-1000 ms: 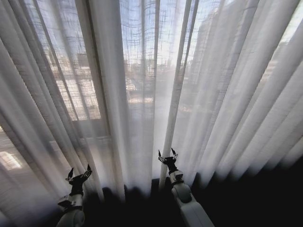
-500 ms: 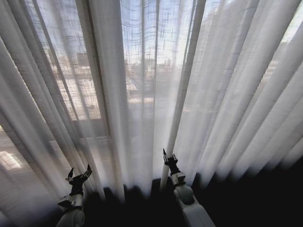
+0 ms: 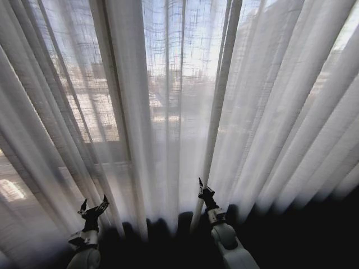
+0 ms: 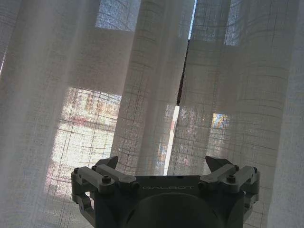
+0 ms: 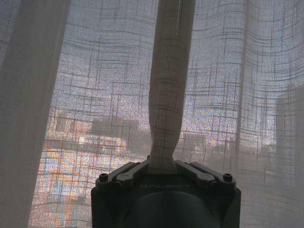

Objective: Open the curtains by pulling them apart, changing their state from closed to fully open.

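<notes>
Curtains (image 3: 168, 112): two tall sheer white panels, many vertical pleats, hanging drawn across a window; daylight and blurred buildings visible through the weave. Inner edges meeting just above the right claw in the head view.

Right claw (image 3: 203, 188): raised at the foot of the curtains, near the middle. Fingers (image 5: 130, 172) closed, pinching a gathered fold of curtain (image 5: 168, 95). Fold bunched into a narrow rope at the grip, rising straight from between the fingers and widening a little farther up. Flat sheer fabric to both sides of the claw, beyond the pinched fold.

Left claw (image 3: 93, 208): held upright well to the left of the right claw, low in front of the left panel. Fingers (image 4: 107, 168) spread wide, nothing between them. In the left wrist view (image 4: 164, 166), curtain pleats standing ahead of the fingertips, apart from them so far as can be told. Narrow slit (image 4: 183, 80) between two folds straight ahead of this claw, a dark bar and a sliver of bright light showing through.

Window frame (image 3: 106, 84): dark bars behind the fabric, seen through the left panel, beyond and above the left claw.

Floor (image 3: 303, 235): dark strip below the curtain hem, to the right of the right claw.
</notes>
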